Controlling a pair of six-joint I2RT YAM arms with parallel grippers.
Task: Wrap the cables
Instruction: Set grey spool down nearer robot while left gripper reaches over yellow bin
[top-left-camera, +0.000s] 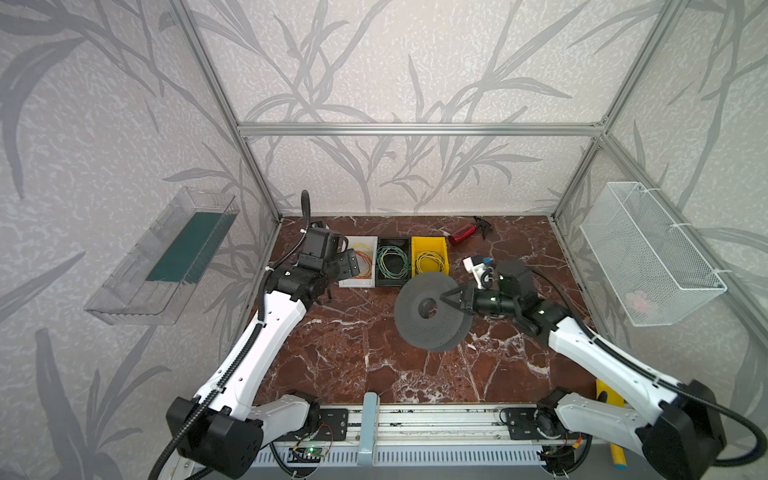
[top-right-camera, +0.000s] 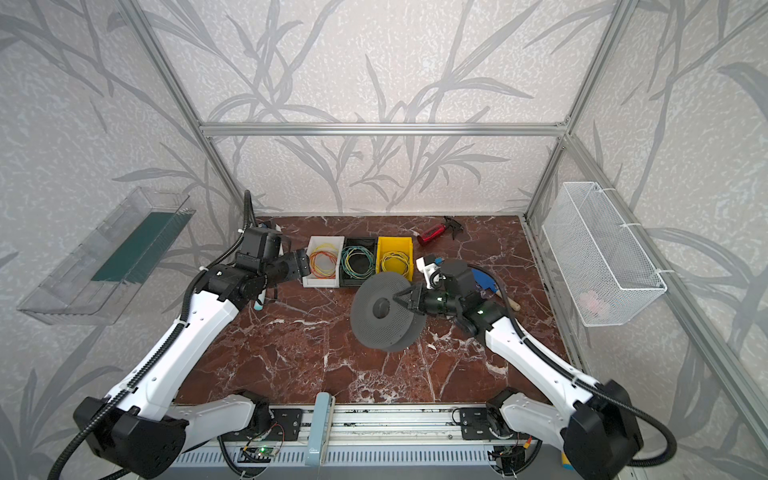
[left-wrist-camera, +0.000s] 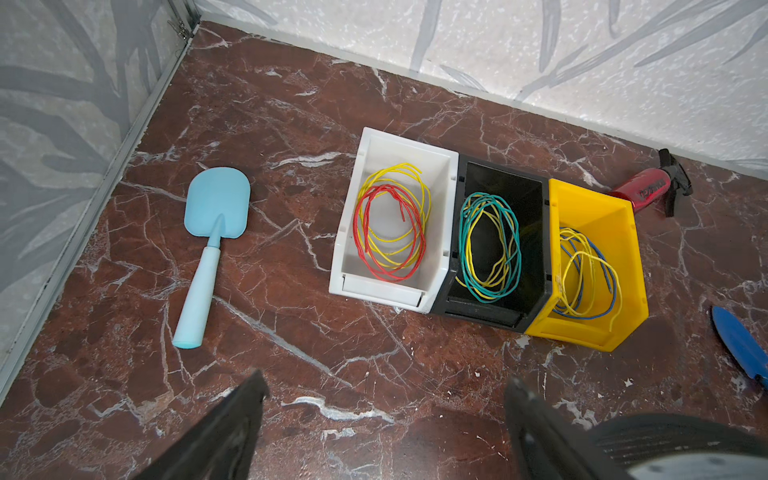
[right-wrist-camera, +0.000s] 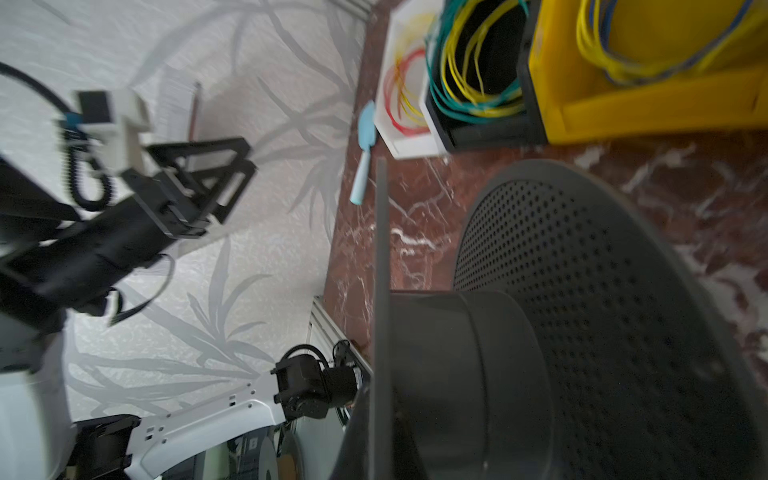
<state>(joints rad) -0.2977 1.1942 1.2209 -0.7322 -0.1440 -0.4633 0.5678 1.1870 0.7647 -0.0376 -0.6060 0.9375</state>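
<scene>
Spool (top-left-camera: 415, 328) hangs tilted in the clenched right gripper (top-left-camera: 446, 296); yellow cables (left-wrist-camera: 428, 199) lie coiled in bins (left-wrist-camera: 598, 199) at the far side. Left gripper (top-left-camera: 351, 264), spread wide beside the white bin (left-wrist-camera: 348, 232), should pinch one strand near its end.

My left arm (top-left-camera: 270, 328) and right arm (top-left-camera: 582, 338) wear white shells between black joints — ribbed black hoses (top-left-camera: 306, 208) trail along both. My left end effector (left-wrist-camera: 385, 377) has black triangular lattice fingers (right-wrist-camera: 241, 146); my right wrist carries a white camera block (top-left-camera: 473, 266).
</scene>
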